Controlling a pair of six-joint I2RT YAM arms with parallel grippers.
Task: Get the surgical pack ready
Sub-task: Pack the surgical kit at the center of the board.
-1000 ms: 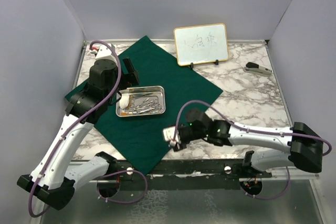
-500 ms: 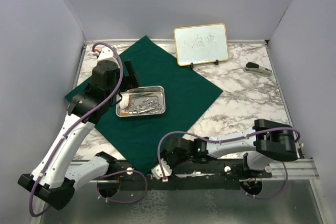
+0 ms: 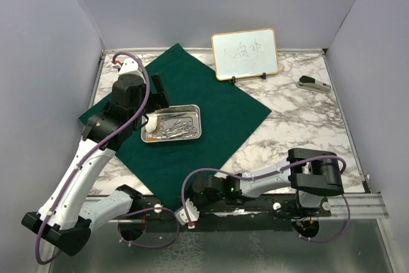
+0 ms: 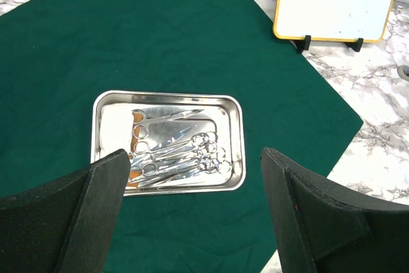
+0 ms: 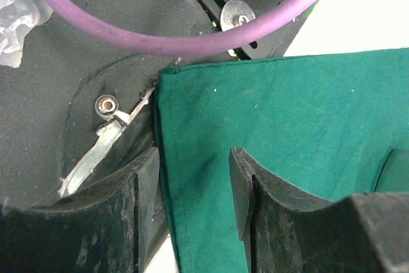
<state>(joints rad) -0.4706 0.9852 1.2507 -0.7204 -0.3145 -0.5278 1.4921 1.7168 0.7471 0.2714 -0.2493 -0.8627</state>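
Note:
The dark green cloth (image 3: 217, 103) lies as a diamond on the marble table. On it stands the steel tray (image 3: 199, 123) with silver scissor-like instruments (image 3: 174, 127) and white gauze (image 3: 151, 126) at its left end. My left gripper (image 3: 155, 103) hovers above the tray, open and empty; its wrist view shows the tray (image 4: 238, 133), instruments (image 4: 179, 151) and gauze (image 4: 114, 130) beyond its gripper (image 4: 193, 158). My right gripper (image 3: 188, 212) is low at the cloth's near corner, open. In the right wrist view the gripper (image 5: 195, 164) straddles the cloth's hemmed edge (image 5: 192, 222) without pinching it.
A gold-framed whiteboard (image 3: 245, 54) stands at the back, also visible in the left wrist view as the whiteboard (image 4: 335, 1). A small grey device (image 3: 313, 83) lies at the back right. A black mounting rail (image 5: 96, 62) with a purple cable (image 5: 160, 39) runs beside the cloth's near corner.
My right arm has swung left and toward the near edge, from the front middle of the table to the cloth's near corner, its jaws a little narrower. The left arm has not moved.

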